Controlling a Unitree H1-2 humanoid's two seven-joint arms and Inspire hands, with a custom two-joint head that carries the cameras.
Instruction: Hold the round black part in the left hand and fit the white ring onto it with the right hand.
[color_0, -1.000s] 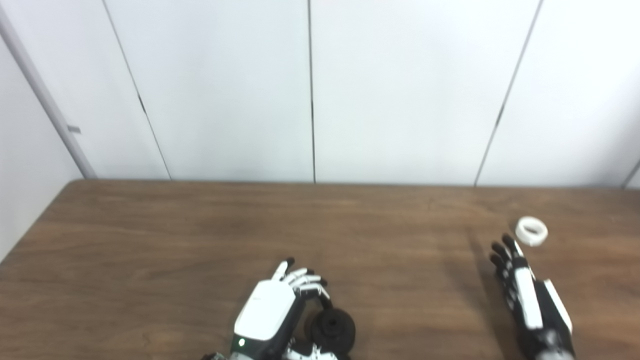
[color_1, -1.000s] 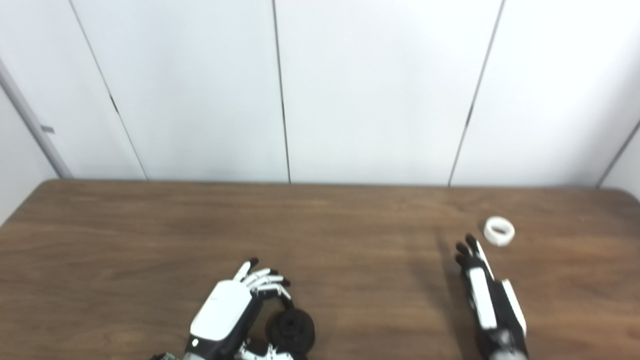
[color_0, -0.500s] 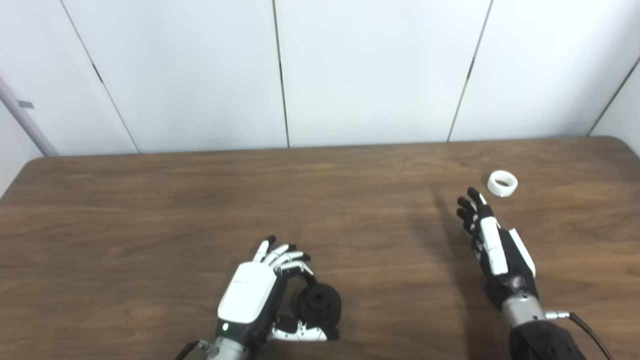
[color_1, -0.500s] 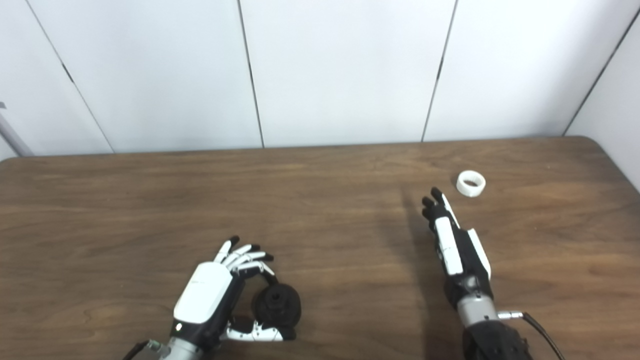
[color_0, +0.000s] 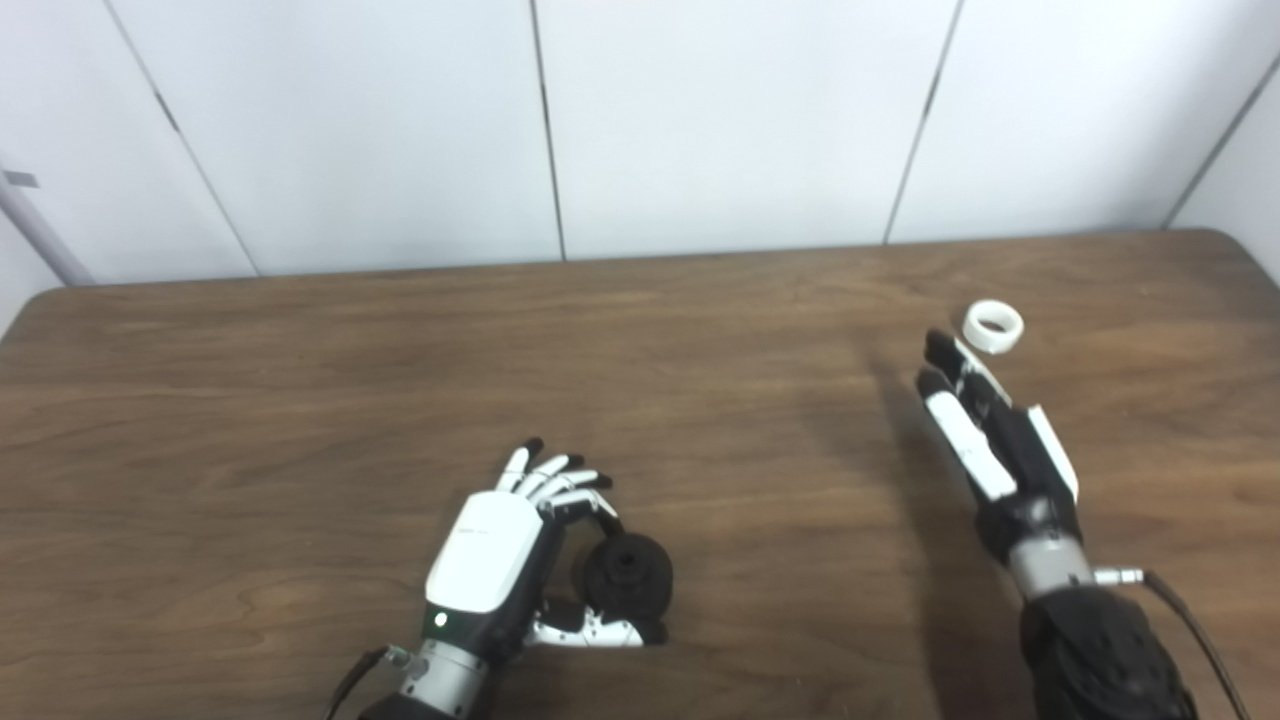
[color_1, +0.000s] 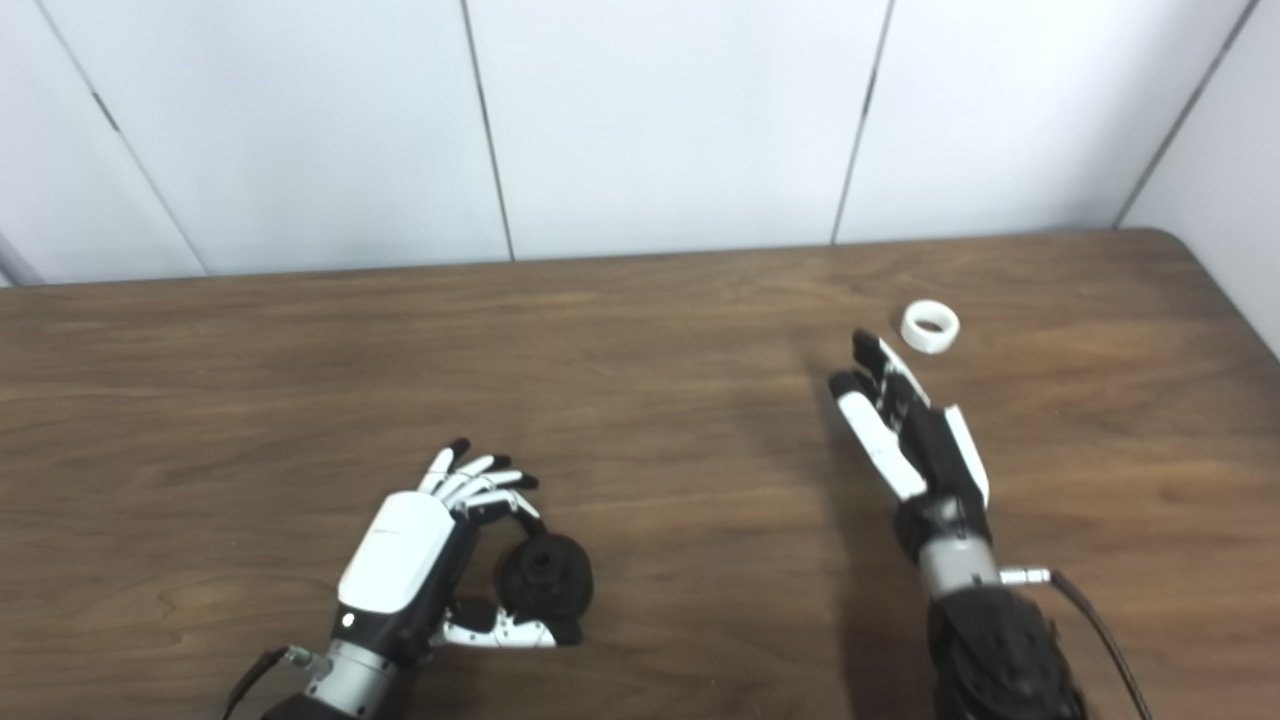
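Note:
The round black part (color_0: 628, 575) rests on the brown table (color_0: 300, 400) near the front edge. My left hand (color_0: 500, 550) is beside it on its left. A curled finger touches its top and the thumb lies along its near side, while the other fingers are spread. The white ring (color_0: 993, 327) lies flat on the table at the far right. My right hand (color_0: 990, 430) is open with fingers stretched out straight, and its fingertips stop just short of the ring, to its near left. In the right eye view the ring (color_1: 930, 326) and right hand (color_1: 905, 430) stand the same way.
White wall panels (color_0: 700, 120) rise behind the table's far edge. The table's rounded right corner (color_1: 1200, 240) is close beyond the ring. A cable (color_0: 1190, 630) trails from my right wrist.
The camera has tilted down and turned right, shifting the whole picture. My right hand has rolled a little and stays just short of the ring. My left hand keeps its hold.

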